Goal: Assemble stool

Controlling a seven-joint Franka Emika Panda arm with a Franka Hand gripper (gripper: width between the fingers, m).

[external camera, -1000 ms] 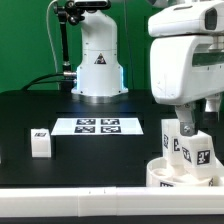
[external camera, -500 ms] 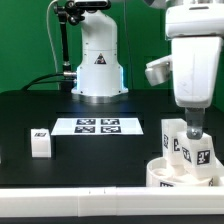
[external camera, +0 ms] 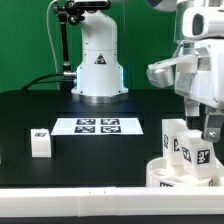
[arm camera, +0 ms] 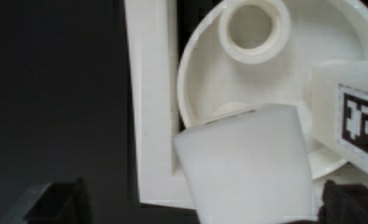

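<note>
Tool (external camera: pixel 211 128) — jaws spread wide — has turned in place.

No words or numbers can be read. A small triangular sign (external camera: pixel 100 62) is seen on the arm base (external camera: pixel 98 80). Black-and-white square tags are borne by the marker board (external camera: pixel 98 126), the loose leg (external camera: pixel 40 142) and the two legs (external camera: pixel 188 148) at the exterior view's right; one tag is partly shown in the wrist view.
</note>
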